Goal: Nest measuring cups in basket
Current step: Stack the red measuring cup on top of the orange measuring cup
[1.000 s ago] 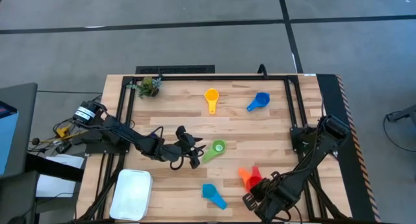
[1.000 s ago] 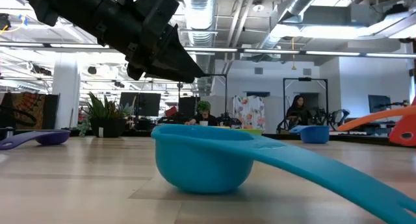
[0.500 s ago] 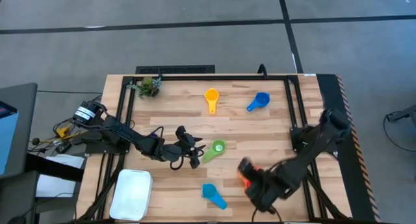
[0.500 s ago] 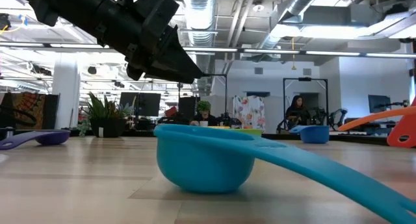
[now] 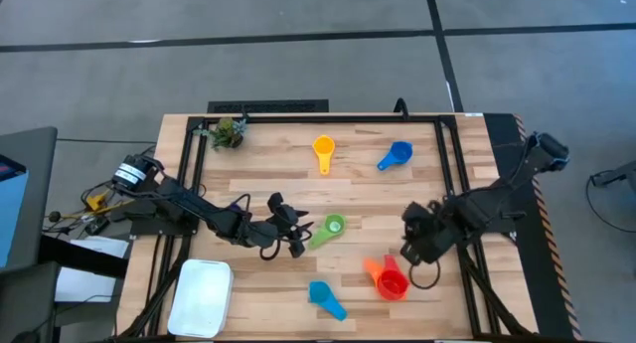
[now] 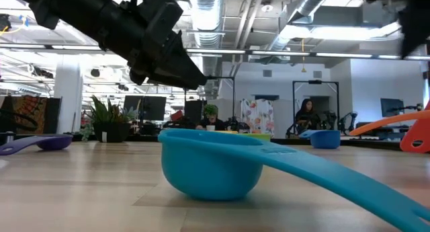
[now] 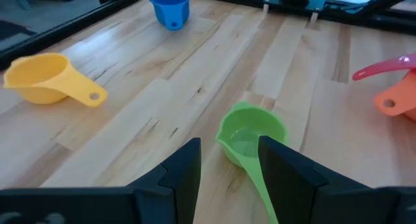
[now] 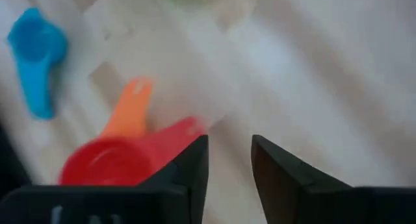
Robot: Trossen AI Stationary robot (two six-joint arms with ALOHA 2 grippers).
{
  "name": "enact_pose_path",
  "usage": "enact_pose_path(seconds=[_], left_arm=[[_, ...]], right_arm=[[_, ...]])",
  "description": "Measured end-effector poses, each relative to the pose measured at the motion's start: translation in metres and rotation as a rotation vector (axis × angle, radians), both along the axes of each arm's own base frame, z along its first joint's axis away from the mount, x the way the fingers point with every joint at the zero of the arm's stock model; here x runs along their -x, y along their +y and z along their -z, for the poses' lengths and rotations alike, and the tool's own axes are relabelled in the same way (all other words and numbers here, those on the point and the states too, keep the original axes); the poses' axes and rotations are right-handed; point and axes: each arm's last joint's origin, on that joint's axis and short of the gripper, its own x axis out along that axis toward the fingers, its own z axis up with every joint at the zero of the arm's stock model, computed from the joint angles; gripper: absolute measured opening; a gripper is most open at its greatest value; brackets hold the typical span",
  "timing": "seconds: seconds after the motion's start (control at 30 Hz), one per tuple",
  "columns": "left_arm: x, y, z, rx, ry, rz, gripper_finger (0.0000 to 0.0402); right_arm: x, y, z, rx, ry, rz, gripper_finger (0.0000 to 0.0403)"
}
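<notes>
Near the desk's (image 5: 268, 164) middle, the left pincer (image 5: 296, 234) stands open and empty, raised near the green measuring cup's (image 5: 333, 225) handle, whose long axis runs straight away toward the bowl.

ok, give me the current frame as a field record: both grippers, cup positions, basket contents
left gripper: open, raised near the green plastic measuring cup's handle, mid-table
right gripper: open, empty, above the red plastic measuring cup
orange plastic measuring cup: touching the red one
light blue plastic measuring cup: near edge, loose
yellow plastic measuring cup, dark blue plastic measuring cup: far side, apart
white plastic basket: near-left corner, no cups inside
</notes>
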Motion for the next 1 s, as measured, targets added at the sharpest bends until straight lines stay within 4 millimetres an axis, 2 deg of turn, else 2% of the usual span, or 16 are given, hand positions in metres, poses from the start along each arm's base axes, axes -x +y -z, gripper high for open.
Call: enact_pose_path(seconds=[0.17,0.33,0.43,0.57,0.7,0.83,1.0], left_arm=[[-0.006,0.011,0.004,-0.125,0.055,0.001,0.0144],[-0.019,0.044,0.000,-0.233,0.051,-0.017,0.0144],[-0.026,0.065,0.000,-0.271,0.049,0.012,0.0144],[-0.030,0.090,-0.004,-0.299,0.016,0.001,0.0144],[-0.030,0.107,-0.006,-0.299,-0.008,-0.021,0.0144],[-0.030,0.114,-0.005,-0.278,-0.005,-0.017,0.0144],[-0.030,0.114,-0.004,-0.277,0.005,-0.012,0.0144]], right_arm=[[0.015,0.019,0.016,-0.187,-0.012,0.124,0.0129],[0.023,0.030,0.025,-0.252,0.004,0.317,0.0128],[0.019,0.039,0.028,-0.312,-0.027,0.406,0.0135],[0.010,0.057,0.040,-0.335,-0.076,0.423,0.0160],[0.003,0.059,0.054,-0.323,0.029,0.421,0.0199],[-0.002,0.059,0.057,-0.334,0.054,0.421,0.0224],[-0.005,0.064,0.055,-0.385,0.049,0.367,0.0217]])
